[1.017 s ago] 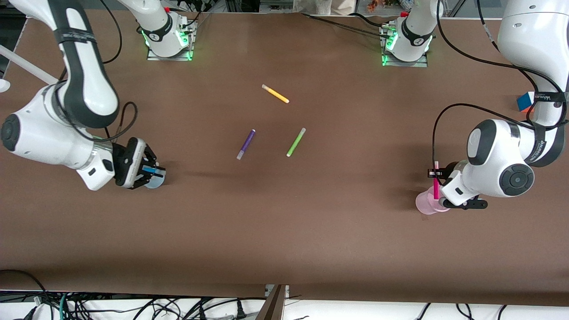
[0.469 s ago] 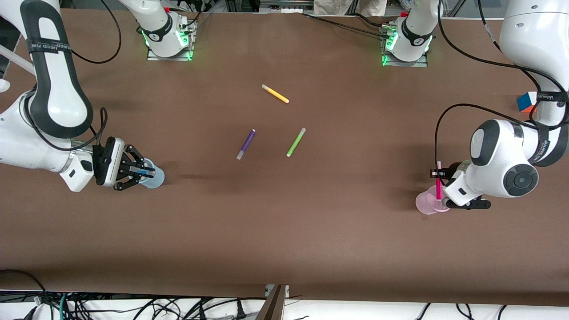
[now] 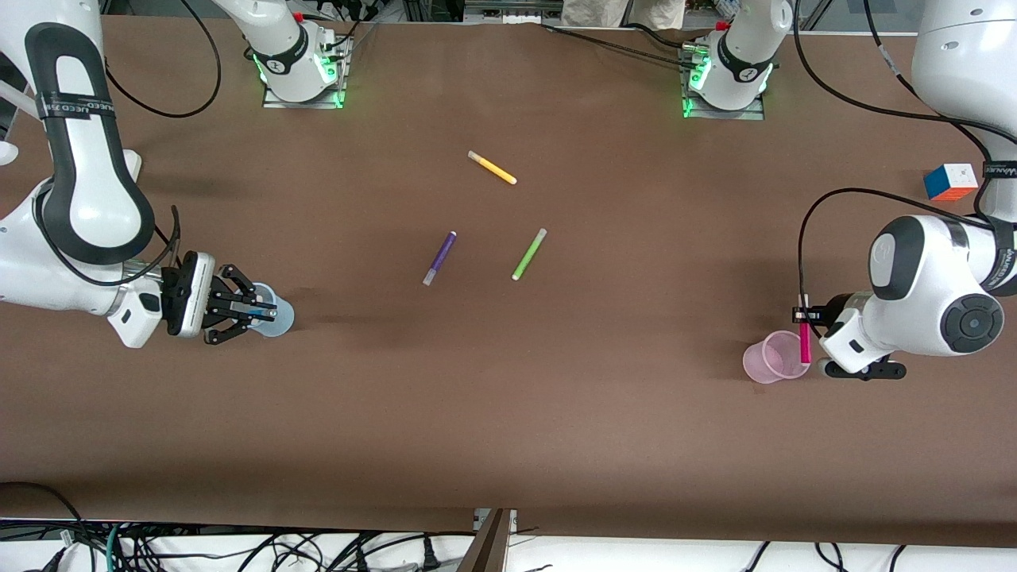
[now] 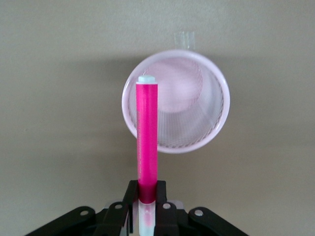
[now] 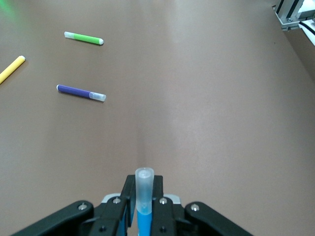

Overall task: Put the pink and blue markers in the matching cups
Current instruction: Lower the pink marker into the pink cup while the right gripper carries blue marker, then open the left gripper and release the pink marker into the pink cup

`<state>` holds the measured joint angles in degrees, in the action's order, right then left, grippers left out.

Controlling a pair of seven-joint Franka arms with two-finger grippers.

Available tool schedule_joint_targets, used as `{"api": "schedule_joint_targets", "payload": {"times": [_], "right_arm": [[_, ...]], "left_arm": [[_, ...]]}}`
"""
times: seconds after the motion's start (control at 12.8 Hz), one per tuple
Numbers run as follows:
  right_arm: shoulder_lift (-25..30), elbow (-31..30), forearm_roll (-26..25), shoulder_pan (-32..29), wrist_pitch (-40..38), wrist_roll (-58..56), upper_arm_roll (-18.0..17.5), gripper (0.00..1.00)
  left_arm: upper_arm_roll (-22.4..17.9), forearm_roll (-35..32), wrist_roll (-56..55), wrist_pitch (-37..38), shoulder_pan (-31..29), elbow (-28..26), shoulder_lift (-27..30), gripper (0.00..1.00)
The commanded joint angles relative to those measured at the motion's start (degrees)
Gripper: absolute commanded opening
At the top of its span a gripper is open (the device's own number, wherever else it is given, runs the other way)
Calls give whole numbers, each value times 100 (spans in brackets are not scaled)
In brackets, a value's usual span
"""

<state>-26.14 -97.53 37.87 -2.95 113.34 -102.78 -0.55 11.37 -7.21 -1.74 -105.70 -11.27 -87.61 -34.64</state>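
Your three stray felt pens lie mid-table: one yellow (image 3: 492,168), one purple (image 3: 438,257), one lime-green (image 3: 528,254); a multicoloured puzzle cube (image 3: 950,182) sits near the left arm's edge. Your left gripper (image 3: 805,316) pinches the magenta-pink marker (image 4: 147,132) just beside the translucent pale pink cup (image 3: 771,357). Your right gripper (image 3: 256,305) clamps the blue marker (image 5: 143,205) over the pale blue cup (image 3: 277,318).

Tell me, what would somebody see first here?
The left gripper holds a bright pink marker over the rim of the pink cup. At the right arm's end of the table, the right gripper holds a blue marker by the blue cup.
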Motion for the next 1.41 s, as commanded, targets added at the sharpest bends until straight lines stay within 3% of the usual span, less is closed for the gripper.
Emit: {"api": "schedule_joint_targets", "payload": {"times": [0.0,0.16,0.23,0.31,0.63,0.7,0.78,0.86,1.09,1.33], "right_arm": [[-101,42,334,-222,-285,-224,-76,16],[-137,33,414,-346,-444,-242,-76,16],[-146,24,414,-390,-453,-242,-76,16],[-163,15,414,-407,-453,-242,-76,16],[-260,6,414,-504,-602,-242,-76,20],[-260,-2,414,-504,-611,-172,-76,31],[-260,6,414,-522,-655,-137,-76,79],[-260,24,414,-539,-664,-128,-76,100],[-155,76,397,-548,-690,1009,-85,100],[-14,304,12,-504,-830,2653,-94,100]], "left_arm": [[23,-44,112,-179,54,69,-61,12],[23,-96,121,-187,46,69,-69,16],[23,-88,121,-187,46,77,-113,44],[23,-79,112,-196,63,77,-122,99],[41,-97,139,-179,72,174,-78,100],[50,-105,139,-179,72,174,-69,100],[50,-114,139,-179,72,183,-61,100],[58,-114,130,-179,63,192,-43,100],[32,-114,121,-170,37,200,403,100],[15,-106,121,57,-33,376,983,100]]}}
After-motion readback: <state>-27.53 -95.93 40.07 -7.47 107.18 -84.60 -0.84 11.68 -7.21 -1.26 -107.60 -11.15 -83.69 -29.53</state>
